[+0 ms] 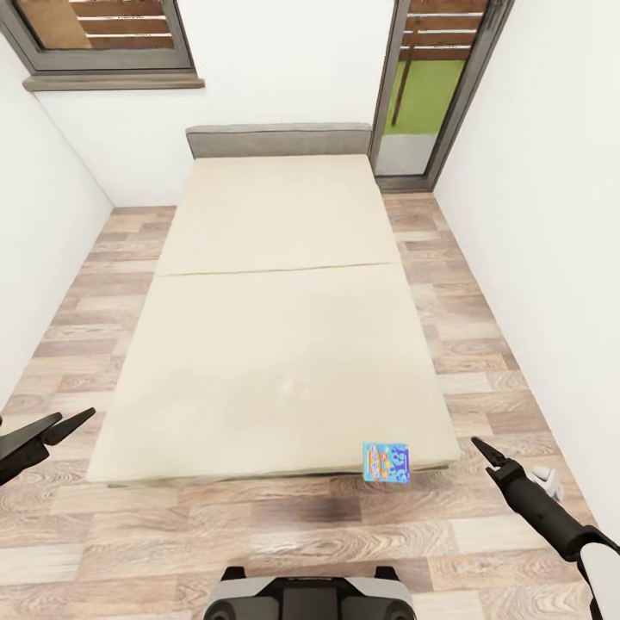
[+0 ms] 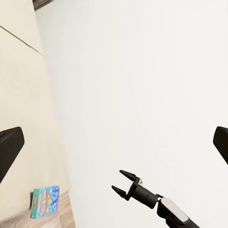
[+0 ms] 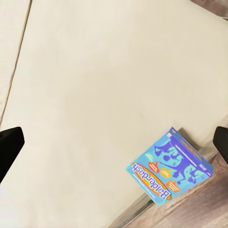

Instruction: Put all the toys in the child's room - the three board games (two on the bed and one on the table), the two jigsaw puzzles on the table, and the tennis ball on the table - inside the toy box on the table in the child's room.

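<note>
We stand at the foot of the bed (image 1: 275, 344), whose plain cream mattress runs away from us toward twelve o'clock, where a grey headboard (image 1: 278, 139) meets the white wall. A seam crosses the mattress about halfway up. Wood plank floor (image 1: 258, 534) lies on both sides and in front of us.

One board game (image 1: 387, 463), a small blue box with orange and yellow print, sits at the near corner of the bed at about five o'clock from the mattress centre. In our right wrist view the box (image 3: 170, 166) reads "Balderdash" and overhangs the mattress edge, partly over the grey frame and the floor. Our left wrist view shows the same box (image 2: 45, 201) at the bed's edge, with a teal side facing us.

Our left claw (image 1: 71, 423) hangs at eight o'clock in the head view, off the near left corner of the bed; its two dark fingers are spread apart and hold nothing. Our right claw (image 1: 482, 454) hangs at four o'clock, just to the right of the box and not touching it. In the left wrist view, that right claw (image 2: 121, 181) has its two fingers clearly parted and is empty.

A window (image 1: 103, 34) sits at eleven o'clock and a glazed door (image 1: 430, 86) at one o'clock.
</note>
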Tool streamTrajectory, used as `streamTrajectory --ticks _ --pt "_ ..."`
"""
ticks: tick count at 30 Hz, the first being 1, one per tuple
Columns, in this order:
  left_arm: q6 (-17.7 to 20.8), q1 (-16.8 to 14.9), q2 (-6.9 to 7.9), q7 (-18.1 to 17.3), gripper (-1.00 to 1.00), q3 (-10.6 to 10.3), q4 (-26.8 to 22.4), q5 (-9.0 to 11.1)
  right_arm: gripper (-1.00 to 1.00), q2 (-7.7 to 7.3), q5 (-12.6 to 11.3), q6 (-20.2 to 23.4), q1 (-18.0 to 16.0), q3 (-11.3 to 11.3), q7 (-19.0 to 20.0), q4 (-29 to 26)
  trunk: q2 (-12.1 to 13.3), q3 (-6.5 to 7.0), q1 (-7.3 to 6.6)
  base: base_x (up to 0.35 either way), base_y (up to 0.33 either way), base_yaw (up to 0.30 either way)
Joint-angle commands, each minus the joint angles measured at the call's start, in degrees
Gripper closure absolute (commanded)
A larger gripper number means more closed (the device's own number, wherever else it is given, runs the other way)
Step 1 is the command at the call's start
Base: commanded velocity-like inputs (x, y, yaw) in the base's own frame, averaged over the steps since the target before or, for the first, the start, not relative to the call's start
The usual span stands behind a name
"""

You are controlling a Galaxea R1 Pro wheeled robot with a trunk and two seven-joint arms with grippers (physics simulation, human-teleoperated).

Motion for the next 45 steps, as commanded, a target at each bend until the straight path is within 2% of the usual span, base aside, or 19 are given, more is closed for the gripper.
streamTrajectory --ticks 1,45 --pt "0.61 -0.03 0.01 -0.25 -1.00 0.01 -0.01 -0.10 -1.00 0.01 -0.13 0.40 -0.04 -0.13 0.10 -0.02 -0.08 0.03 0.03 0.000 0.000 0.000" --pt "0.62 -0.02 -0.08 -0.25 -1.00 0.01 -0.01 -0.07 -1.00 -0.02 -0.16 0.35 -0.04 -0.19 0.04 -0.12 -0.08 4.14 0.03 0.000 0.000 0.000"
